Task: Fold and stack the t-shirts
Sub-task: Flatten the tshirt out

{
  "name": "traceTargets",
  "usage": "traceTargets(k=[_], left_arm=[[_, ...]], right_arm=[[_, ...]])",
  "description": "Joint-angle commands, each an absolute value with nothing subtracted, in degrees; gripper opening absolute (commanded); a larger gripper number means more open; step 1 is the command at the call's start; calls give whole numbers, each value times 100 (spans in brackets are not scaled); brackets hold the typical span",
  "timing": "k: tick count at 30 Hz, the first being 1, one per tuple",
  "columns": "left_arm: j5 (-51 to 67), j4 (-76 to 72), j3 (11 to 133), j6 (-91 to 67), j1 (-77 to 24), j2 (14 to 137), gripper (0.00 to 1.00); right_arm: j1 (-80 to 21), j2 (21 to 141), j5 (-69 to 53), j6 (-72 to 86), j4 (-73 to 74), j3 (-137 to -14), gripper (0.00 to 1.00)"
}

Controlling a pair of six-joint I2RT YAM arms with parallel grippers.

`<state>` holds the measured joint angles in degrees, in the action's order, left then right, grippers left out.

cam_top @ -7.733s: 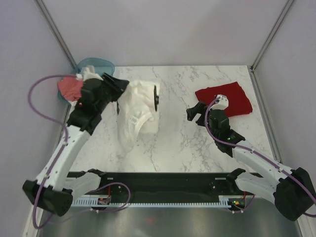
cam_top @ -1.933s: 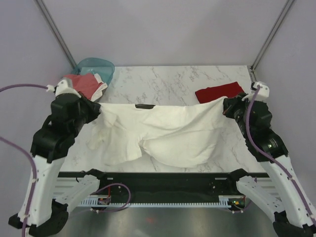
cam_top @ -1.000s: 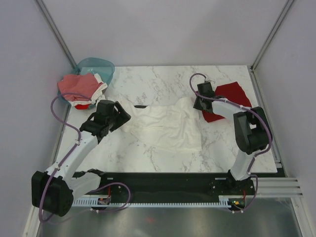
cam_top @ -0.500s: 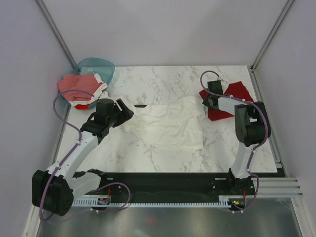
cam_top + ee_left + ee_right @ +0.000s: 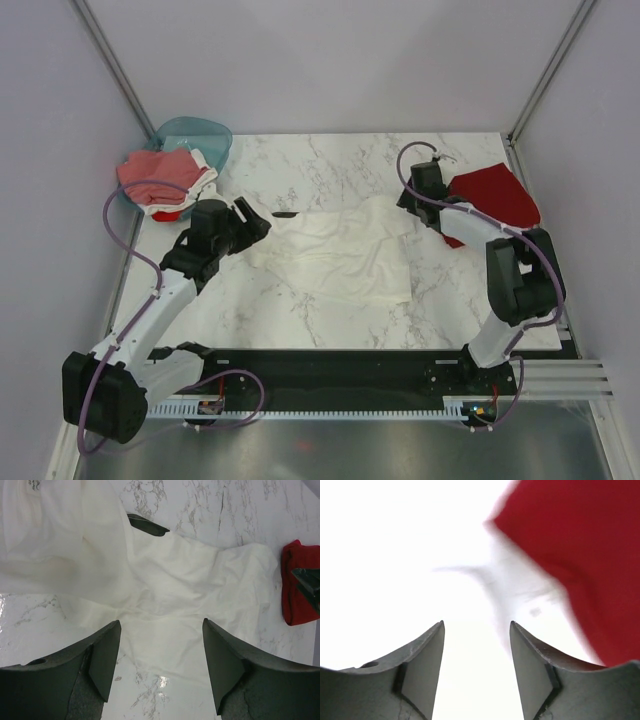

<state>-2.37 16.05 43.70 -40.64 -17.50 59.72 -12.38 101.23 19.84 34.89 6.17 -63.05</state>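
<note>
We see the large white cotton tee [image 5: 340, 258] lying rumpled, mid-bench [image 5: 330, 160]. Left claw [image 5: 161, 627] hovers over its L edge, jaws wide, holding nothing. Right claw [image 5: 476, 625] is also parted & empty, btwn white tee & solid dark red tee [image 5: 497, 195]. Far L: teal plastic basket [image 5: 200, 132], pinkish-red tee [image 5: 150, 175] heaped in it.

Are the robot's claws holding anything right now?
Nothing is held. The left gripper stands open over the crumpled white cotton t-shirt, the right gripper open beside the dark red t-shirt.
</note>
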Motion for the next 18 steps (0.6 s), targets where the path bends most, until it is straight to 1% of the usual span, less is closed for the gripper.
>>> traceTargets(k=[1, 5, 9, 11, 12, 18], left_arm=[[-106, 1345, 4412, -3815, -1775, 5906, 74], [-18, 1257, 4386, -3797, -1793, 5985, 74], [141, 1230, 4395, -3753, -1819, 6064, 75], [158, 1222, 4386, -3727, -1819, 6056, 77], [150, 1213, 4377, -3692, -1837, 6056, 77], [26, 1213, 4394, -3595, -1837, 6231, 79]], right_arm=[[-1967, 9458, 2083, 3314, 536, -6145, 64], [-2792, 8870, 1794, 3349, 449, -5689, 67], [-3313, 8210, 1915, 3261, 256, -5082, 70], [-3401, 7921, 1873, 3217, -200, -4624, 76], [-3401, 7893, 1776, 3208, -280, -4545, 77], [-3401, 8287, 1881, 3032, -17, -4895, 77]])
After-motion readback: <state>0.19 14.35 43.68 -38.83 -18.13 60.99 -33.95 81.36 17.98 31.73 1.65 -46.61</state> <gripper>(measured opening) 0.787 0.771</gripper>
